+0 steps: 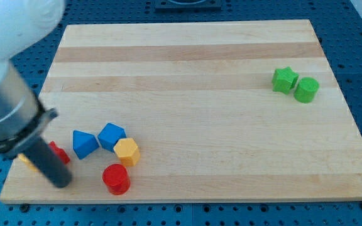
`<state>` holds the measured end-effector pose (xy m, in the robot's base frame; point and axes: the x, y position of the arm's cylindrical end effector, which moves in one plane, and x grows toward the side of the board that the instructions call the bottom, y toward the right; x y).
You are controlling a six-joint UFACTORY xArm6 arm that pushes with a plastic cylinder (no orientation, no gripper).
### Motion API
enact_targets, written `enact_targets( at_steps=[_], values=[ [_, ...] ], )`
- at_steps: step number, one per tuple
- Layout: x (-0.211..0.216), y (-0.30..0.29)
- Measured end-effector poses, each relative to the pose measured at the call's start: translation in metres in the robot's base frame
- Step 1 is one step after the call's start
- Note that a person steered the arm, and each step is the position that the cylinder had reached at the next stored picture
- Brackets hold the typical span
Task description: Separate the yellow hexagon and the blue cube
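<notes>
The yellow hexagon (127, 151) lies near the view's bottom left, touching the lower right side of the blue cube (111, 135). A second blue block (84, 143) sits just left of the cube. A red cylinder (115, 179) stands below the hexagon. My tip (61, 182) rests on the board at the bottom left, left of the red cylinder and below the second blue block, apart from the hexagon and cube. The rod partly hides a red block (59, 152) and a yellow block (25, 161).
A green star (285, 80) and a green cylinder (306, 90) sit together at the view's right. The wooden board (193, 56) lies on a blue perforated table. The arm's white and grey body fills the view's top left corner.
</notes>
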<state>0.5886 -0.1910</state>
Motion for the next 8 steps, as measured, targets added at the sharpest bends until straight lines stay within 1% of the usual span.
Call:
enact_targets(
  at_steps=[2,3,4,5,6,7,8],
  values=[
    [-0.009,0.007],
    [-0.046,0.008],
    [-0.048,0.008],
    [-0.039,0.008],
    [0.002,0.009],
    [0.0,0.035],
    [-0.005,0.039]
  ],
)
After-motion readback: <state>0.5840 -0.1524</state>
